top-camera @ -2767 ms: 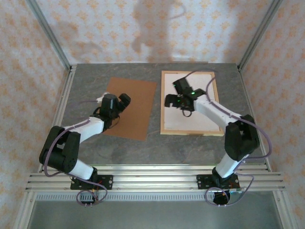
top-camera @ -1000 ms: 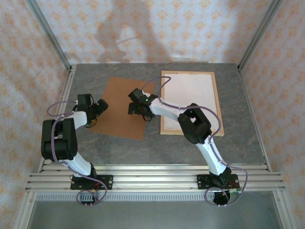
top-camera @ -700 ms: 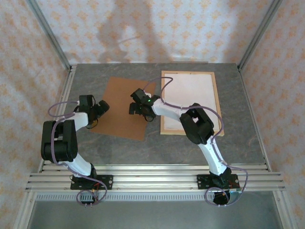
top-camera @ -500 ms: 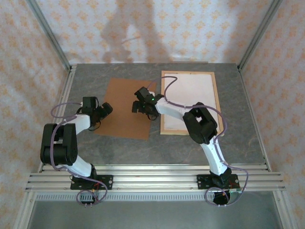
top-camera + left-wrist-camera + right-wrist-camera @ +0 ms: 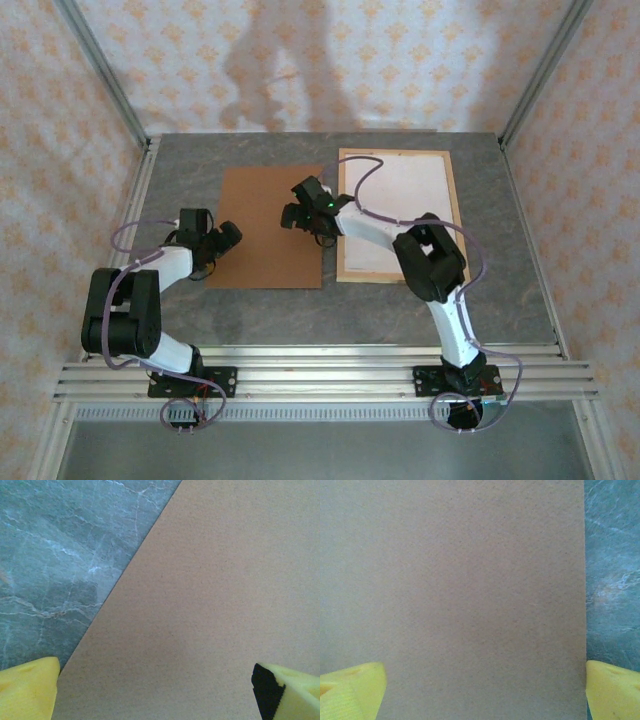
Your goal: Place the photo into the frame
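Observation:
The light wooden frame (image 5: 346, 222) lies flat at the right of the table, and a plain pale sheet (image 5: 400, 210) fills it. No printed side shows, so I cannot tell whether that sheet is the photo. A brown backing board (image 5: 265, 215) lies left of the frame. My left gripper (image 5: 224, 240) is open, low over the board's left edge (image 5: 210, 580), its yellow fingertips (image 5: 27, 690) wide apart. My right gripper (image 5: 299, 215) is open over the board's right edge (image 5: 455, 580), one fingertip (image 5: 615, 687) above the table. Nothing sits between either pair of fingers.
The grey marbled tabletop (image 5: 500, 290) runs round both flat pieces (image 5: 55, 545) (image 5: 612, 555). Metal posts and patterned walls close in the back and sides. The board's right edge lies close beside the frame's left rail.
The brown board has turned square to the frame and slid right toward it. Both open grippers moved right with it, the right arm drawing back toward the frame.

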Action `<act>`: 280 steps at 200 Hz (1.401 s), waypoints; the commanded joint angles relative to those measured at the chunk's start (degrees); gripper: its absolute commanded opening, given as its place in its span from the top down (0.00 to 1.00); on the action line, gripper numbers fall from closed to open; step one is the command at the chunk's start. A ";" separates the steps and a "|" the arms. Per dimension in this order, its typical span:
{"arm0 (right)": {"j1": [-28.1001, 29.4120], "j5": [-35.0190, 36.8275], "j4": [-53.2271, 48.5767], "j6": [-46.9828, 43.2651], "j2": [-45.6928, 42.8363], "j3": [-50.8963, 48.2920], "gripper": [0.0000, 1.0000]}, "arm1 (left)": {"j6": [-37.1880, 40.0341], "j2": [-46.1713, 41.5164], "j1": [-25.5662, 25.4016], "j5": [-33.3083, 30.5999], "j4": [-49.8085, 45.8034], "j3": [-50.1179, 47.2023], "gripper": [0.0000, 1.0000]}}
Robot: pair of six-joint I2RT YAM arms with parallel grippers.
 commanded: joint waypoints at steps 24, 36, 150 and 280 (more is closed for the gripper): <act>2.52 -12.60 10.42 2.28 -5.84 0.38 0.02 | -4.65 0.38 -5.46 13.51 0.82 -0.33 0.05; 2.27 -12.49 10.21 2.30 -6.22 -0.10 0.02 | -4.63 0.20 -6.32 13.47 0.74 0.13 0.05; -0.44 -8.70 8.17 0.73 -11.10 -6.88 0.02 | -8.40 3.07 -14.63 12.99 4.59 1.98 0.05; -2.05 -3.76 5.14 -1.36 -13.15 -11.10 0.01 | -10.60 8.41 -18.42 13.57 6.91 3.57 0.05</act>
